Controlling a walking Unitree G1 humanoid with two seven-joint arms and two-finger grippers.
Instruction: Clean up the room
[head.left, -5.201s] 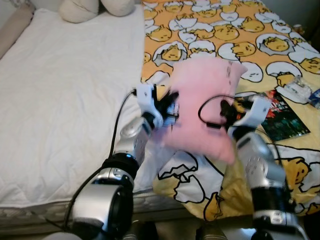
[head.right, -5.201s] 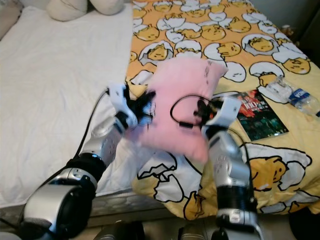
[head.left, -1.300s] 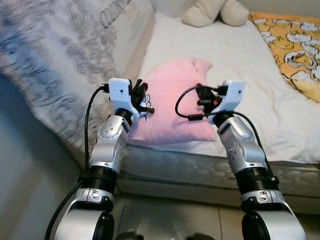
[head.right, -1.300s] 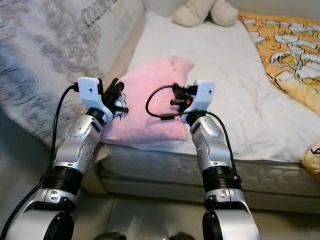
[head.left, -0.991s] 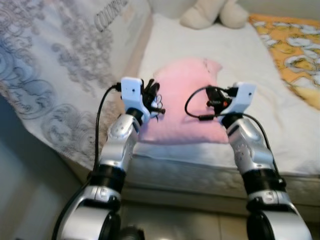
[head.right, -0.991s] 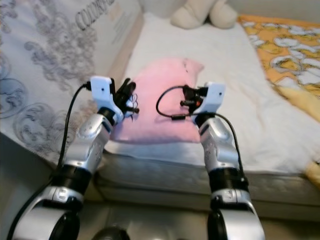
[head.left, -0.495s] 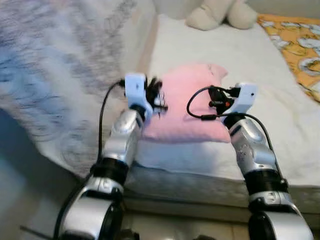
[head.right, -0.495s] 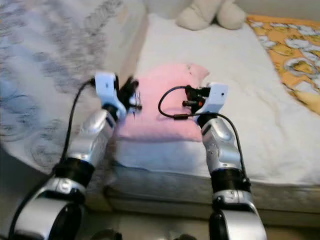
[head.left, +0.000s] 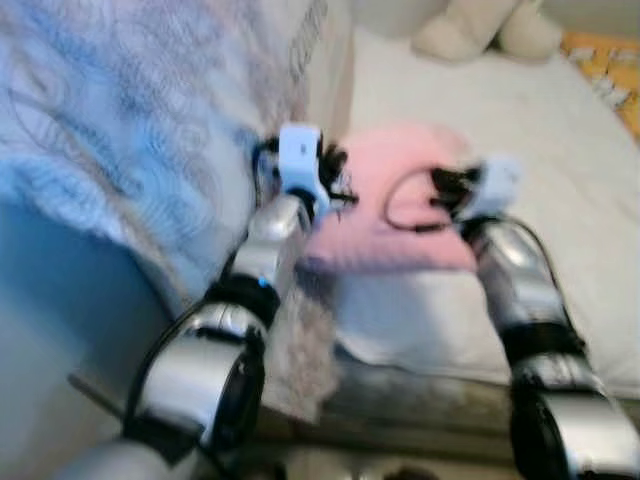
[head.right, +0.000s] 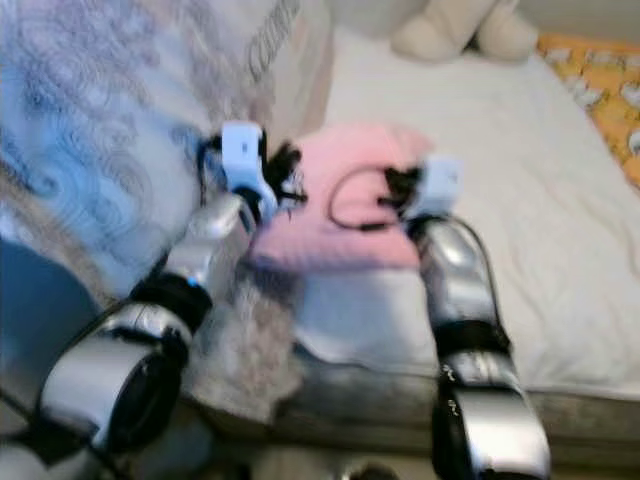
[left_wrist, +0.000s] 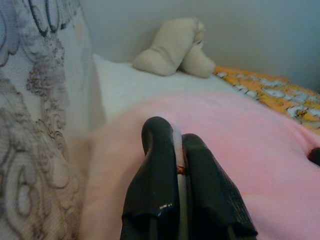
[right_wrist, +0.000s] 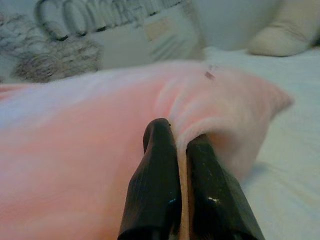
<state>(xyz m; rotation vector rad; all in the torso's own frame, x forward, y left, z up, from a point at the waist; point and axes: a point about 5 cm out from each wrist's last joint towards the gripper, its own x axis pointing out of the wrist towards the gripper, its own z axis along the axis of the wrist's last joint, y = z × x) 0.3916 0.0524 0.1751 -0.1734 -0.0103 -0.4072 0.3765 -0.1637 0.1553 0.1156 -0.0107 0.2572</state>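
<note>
Pink pillow (head.right: 345, 195): held over the near left corner of the white mattress (head.right: 560, 230), beside a grey patterned cover (head.right: 110, 130) (head views blurred).
Left gripper (left_wrist: 176, 145): fingers pinched together on the pillow's edge.
Right gripper (right_wrist: 178, 137): clamped on a fold of the opposite edge.
Background: cream plush toy (left_wrist: 175, 47) at the far end.
Step in hand, judged: lifting and carrying; keep both ends level, both grippers closed.
</note>
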